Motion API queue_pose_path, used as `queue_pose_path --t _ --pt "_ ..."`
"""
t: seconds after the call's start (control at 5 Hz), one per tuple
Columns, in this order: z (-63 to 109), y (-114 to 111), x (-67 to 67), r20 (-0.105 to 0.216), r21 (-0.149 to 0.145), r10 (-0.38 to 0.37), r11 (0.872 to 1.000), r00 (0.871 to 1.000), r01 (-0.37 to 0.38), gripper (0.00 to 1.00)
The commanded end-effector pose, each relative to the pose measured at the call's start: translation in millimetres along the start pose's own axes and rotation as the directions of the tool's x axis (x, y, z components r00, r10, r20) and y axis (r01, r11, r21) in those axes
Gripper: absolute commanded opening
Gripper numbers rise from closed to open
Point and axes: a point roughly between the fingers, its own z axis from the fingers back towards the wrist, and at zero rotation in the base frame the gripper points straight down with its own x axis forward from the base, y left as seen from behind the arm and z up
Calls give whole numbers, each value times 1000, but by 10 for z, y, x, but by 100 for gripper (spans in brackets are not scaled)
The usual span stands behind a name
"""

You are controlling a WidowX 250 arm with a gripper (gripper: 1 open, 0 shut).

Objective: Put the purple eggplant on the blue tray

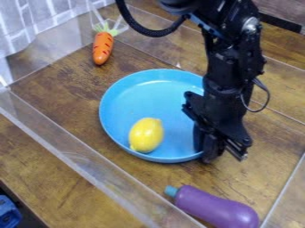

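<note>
A brown wooden surface (71, 107) carries everything, with clear plastic walls (71, 147) fencing it in along the near-left edge. The blue tray (119, 111), a round shallow plate with a raised rim, is the biggest object and sits near the middle of the view; all places below are given relative to it. The black robot arm (226, 53) comes down from the upper part of the picture and stands over the tray's right side, ending in a hand (222, 151) that points straight down at the tray's right rim. The hand's jaws are drawn together to a narrow gap and the tray's right rim is between them; it holds the tray by its rim. The purple eggplant (217, 208), glossy with a teal-green stem end toward the left, lies on the surface outside the tray, below and to the right of it, near the bottom edge of the picture and apart from both the rim and the hand. An orange carrot (103, 47) with a green top lies on the surface well apart from the tray, up and to the left. A yellow lemon (145, 134) rests inside the tray, in its lower part near the front rim.
</note>
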Motion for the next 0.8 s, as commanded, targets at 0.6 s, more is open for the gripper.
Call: queue_pose_path --t 0.6 --pt "-85 -391 -79 31 -62 -12 998 999 13 0"
